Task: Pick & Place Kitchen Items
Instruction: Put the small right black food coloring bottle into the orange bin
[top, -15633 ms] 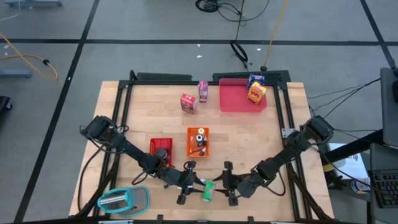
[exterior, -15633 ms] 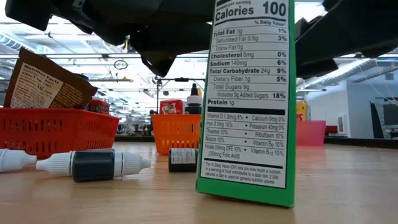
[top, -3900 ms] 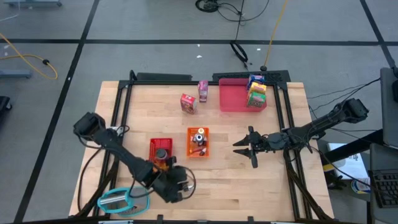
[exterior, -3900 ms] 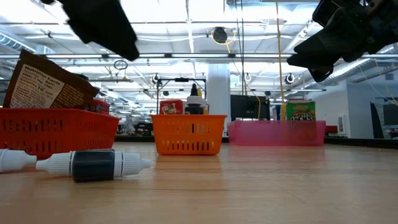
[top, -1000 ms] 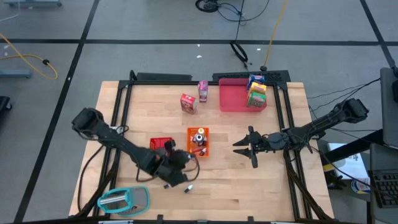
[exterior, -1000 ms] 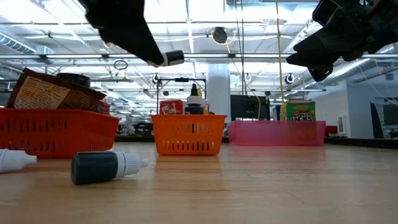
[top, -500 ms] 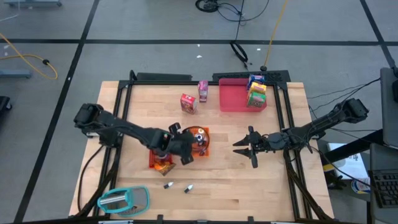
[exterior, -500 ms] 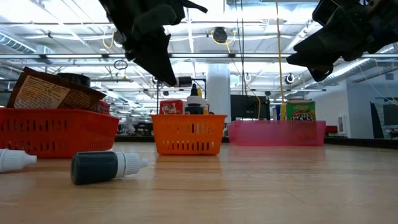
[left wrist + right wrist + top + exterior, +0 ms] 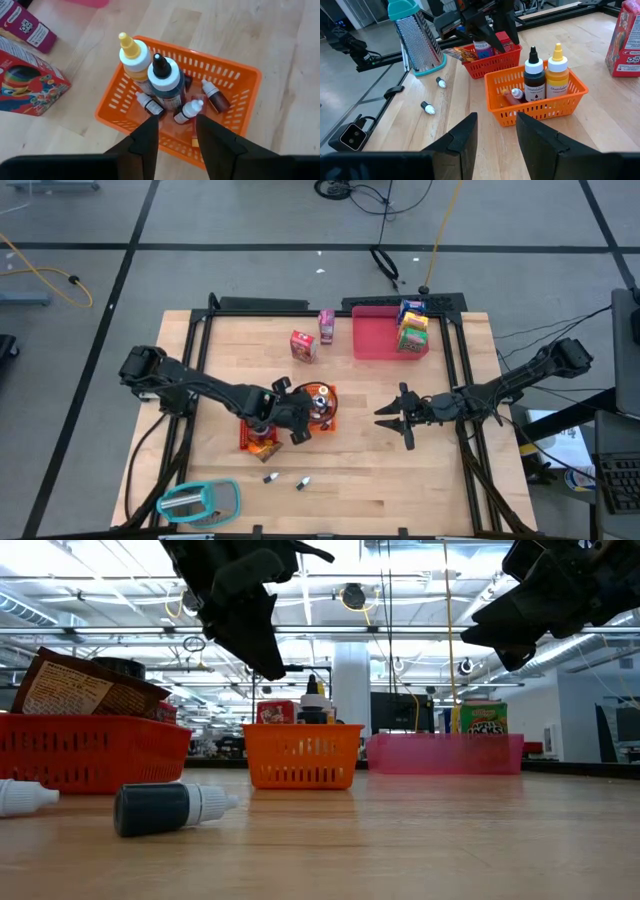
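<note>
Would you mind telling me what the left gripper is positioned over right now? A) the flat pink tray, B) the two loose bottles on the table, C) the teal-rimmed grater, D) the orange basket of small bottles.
D: the left gripper hangs open and empty directly above the orange basket, with the black-capped bottle and yellow-capped bottle standing inside.

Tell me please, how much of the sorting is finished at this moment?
Done: several small bottles lie in the orange basket, and three cartons stand on the pink tray. In hand: nothing; the left gripper hangs open-fingered above that basket. Left: two bottles on the table and two cartons near the tray.
</note>
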`<action>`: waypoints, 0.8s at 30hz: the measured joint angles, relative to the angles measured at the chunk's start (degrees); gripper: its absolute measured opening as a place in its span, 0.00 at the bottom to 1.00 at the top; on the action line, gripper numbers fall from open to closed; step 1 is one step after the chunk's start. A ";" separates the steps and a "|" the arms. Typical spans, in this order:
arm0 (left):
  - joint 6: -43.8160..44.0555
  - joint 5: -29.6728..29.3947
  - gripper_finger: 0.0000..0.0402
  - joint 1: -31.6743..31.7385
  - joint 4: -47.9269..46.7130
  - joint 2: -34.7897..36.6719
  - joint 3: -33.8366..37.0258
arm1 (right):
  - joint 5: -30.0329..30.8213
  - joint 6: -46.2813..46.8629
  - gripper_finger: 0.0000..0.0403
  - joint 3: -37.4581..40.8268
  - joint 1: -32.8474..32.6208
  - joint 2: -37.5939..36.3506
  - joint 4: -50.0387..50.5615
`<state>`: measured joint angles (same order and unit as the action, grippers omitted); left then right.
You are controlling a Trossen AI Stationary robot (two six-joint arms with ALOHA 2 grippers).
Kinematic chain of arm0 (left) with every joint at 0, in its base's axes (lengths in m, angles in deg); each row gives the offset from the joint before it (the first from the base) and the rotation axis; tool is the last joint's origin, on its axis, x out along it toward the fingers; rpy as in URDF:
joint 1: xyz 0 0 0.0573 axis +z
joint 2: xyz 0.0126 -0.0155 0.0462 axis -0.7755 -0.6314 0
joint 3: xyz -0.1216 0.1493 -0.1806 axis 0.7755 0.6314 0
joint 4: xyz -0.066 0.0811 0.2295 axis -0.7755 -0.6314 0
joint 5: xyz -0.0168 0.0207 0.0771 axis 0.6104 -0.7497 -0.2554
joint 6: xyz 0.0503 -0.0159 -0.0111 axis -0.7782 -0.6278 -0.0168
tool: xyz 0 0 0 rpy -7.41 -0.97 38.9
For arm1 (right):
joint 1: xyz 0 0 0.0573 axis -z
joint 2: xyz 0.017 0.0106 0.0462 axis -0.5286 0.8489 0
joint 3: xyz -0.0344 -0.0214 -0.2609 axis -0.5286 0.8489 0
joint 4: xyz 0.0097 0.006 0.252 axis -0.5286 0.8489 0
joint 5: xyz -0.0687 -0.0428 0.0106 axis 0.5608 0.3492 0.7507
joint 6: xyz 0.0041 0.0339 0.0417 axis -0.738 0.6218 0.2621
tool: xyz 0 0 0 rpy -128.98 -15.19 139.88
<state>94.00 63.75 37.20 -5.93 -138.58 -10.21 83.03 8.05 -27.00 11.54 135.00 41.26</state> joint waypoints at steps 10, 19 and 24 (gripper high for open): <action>2.86 6.01 0.34 -3.41 1.58 0.00 0.00 | 0.00 0.00 0.32 0.00 0.01 0.00 0.00; 9.02 7.41 0.34 -13.95 8.31 -0.04 0.00 | 0.00 0.10 0.32 0.00 0.00 0.00 0.00; 12.50 2.26 0.34 -19.29 12.41 -0.47 0.00 | 0.00 0.13 0.32 0.00 0.01 0.00 0.00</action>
<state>106.50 66.01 17.90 6.47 -139.04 -10.21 83.03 8.18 -27.00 11.55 135.00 41.26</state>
